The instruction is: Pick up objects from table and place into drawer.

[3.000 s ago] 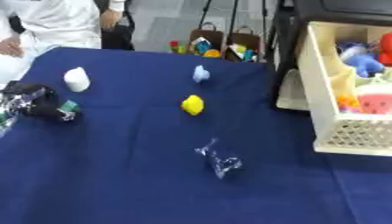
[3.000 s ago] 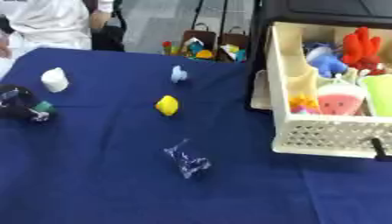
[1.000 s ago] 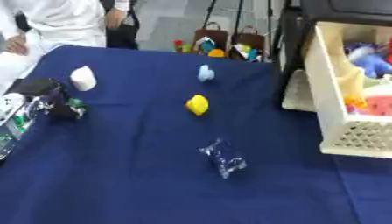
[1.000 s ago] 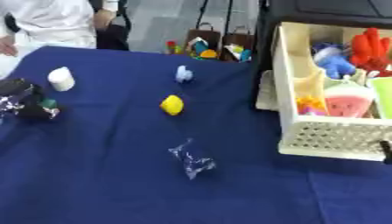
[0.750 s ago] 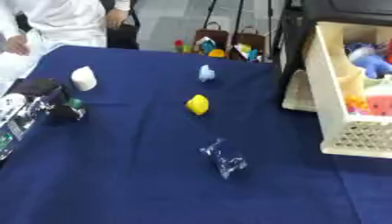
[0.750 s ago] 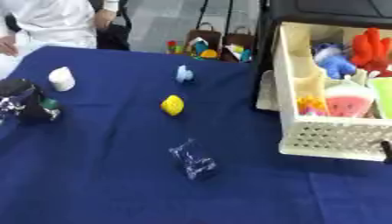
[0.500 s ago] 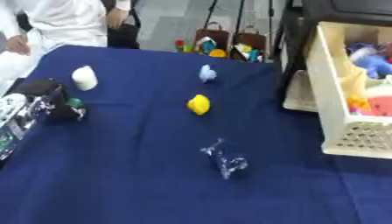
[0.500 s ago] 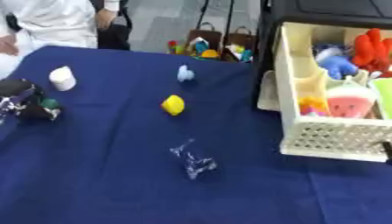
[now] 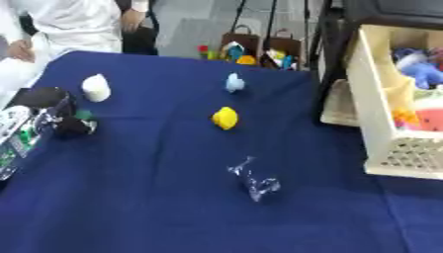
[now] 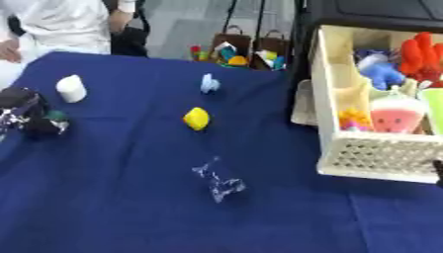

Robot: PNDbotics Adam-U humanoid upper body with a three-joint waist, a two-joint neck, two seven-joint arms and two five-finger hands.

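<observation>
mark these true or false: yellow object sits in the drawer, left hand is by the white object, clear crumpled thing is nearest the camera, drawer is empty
The yellow object sits in the drawer: false, it lies on the blue table.
The left hand is by the white object: true.
The clear crumpled thing is the loose object nearest the camera: true.
The drawer is empty: false, it holds toys, among them a watermelon-patterned toy.

Grey floor (image 9: 195,22) out back, a dark blue cloth covers the tabletop (image 9: 130,197), two brown bags (image 10: 246,42) behind it.
</observation>
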